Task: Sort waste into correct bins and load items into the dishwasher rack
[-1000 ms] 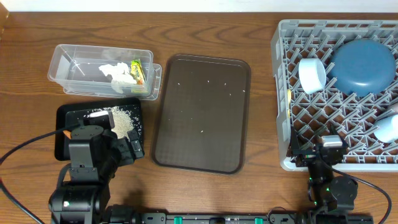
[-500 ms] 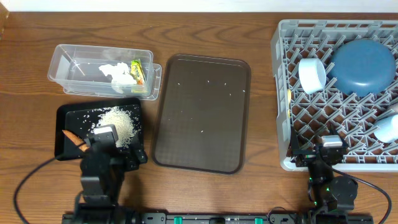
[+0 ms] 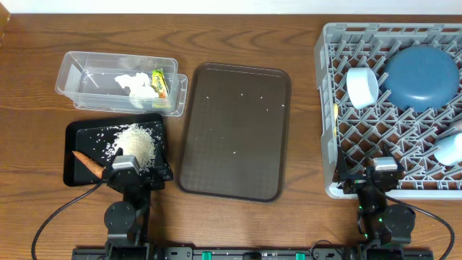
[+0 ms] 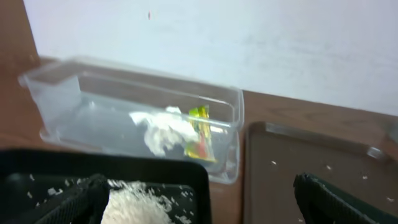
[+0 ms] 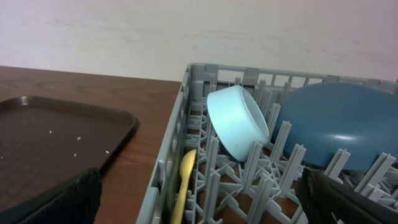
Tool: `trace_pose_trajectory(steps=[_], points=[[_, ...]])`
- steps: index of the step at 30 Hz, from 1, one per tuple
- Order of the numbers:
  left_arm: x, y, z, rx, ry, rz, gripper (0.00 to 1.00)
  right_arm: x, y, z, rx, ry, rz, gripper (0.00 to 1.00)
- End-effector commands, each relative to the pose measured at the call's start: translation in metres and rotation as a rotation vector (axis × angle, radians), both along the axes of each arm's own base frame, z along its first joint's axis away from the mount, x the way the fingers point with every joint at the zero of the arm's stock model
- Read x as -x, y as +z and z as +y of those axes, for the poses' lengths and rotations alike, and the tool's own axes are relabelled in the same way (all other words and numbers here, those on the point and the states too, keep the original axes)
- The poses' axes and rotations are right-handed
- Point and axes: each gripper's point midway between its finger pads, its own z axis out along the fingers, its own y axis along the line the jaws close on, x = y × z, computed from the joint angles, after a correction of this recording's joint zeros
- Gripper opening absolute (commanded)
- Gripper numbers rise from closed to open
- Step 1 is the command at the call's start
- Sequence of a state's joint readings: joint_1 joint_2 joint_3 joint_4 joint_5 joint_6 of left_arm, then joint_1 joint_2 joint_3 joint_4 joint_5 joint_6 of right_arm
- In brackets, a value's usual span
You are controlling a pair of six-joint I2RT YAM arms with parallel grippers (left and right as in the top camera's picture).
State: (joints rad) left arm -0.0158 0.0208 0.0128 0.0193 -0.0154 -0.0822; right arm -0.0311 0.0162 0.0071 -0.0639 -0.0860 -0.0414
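Overhead view: the clear tub (image 3: 86, 78) holds the crumpled tissues (image 3: 133, 83) and the snack wrapper (image 3: 159, 83). The black tray (image 3: 88, 136) holds the carrot piece (image 3: 86, 162) and the rice heap (image 3: 137, 142). The blue dish (image 3: 422, 76), white bowl (image 3: 362, 85) and yellow spoon (image 3: 336, 112) sit in the rack (image 3: 325, 148). The outstanding waste appears to be the stray grains (image 3: 237, 152) scattered on the brown tray (image 3: 216, 173), which lies on the tabletop between the two arms. The left jaws sit at the black tray's near right corner, just beside the brown tray. The right jaws sit at the rack's near edge, well apart from it, so the left arm is the nearer. The grains lie ahead and to the right of the left jaws. The scatter has no single long axis, so no approach angle is imposed.

Left wrist view: the jaws stand apart with nothing between them. The rice heap is low and directly ahead; the brown tray and its grains are off to the right.

Right wrist view: the jaws stand apart and empty. The rack fills the view ahead, the spoon lies along its left wall, and the brown tray lies to the left.
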Motion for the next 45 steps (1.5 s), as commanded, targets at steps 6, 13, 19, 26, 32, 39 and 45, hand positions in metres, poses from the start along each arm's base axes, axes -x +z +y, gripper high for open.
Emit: trace_pose_trajectory(steps=[6, 13, 19, 26, 32, 39, 45], points=[[0.003, -0.022, 0.003, -0.109, 0.002, 0.088, 0.97, 0.001, 0.001, 0.004, 0.015, 0.017, -0.006, 0.99], [0.003, -0.022, 0.000, -0.108, -0.016, 0.087, 0.97, 0.001, 0.001, 0.004, 0.015, 0.017, -0.006, 0.99], [0.003, -0.023, 0.000, -0.108, -0.016, 0.090, 0.97, 0.001, 0.001, 0.004, 0.016, 0.018, -0.006, 0.99], [0.003, -0.023, 0.000, -0.108, -0.016, 0.090, 0.97, 0.001, 0.001, 0.004, 0.015, 0.017, -0.006, 0.99], [0.003, -0.023, 0.000, -0.108, -0.016, 0.090, 0.97, 0.001, 0.001, 0.004, 0.015, 0.017, -0.006, 0.99], [0.003, -0.023, 0.000, -0.108, -0.016, 0.090, 0.97, 0.001, 0.001, 0.004, 0.016, 0.018, -0.006, 0.99], [0.003, -0.023, 0.000, -0.108, -0.016, 0.090, 0.97, 0.001, 0.001, 0.004, 0.016, 0.018, -0.006, 0.99]])
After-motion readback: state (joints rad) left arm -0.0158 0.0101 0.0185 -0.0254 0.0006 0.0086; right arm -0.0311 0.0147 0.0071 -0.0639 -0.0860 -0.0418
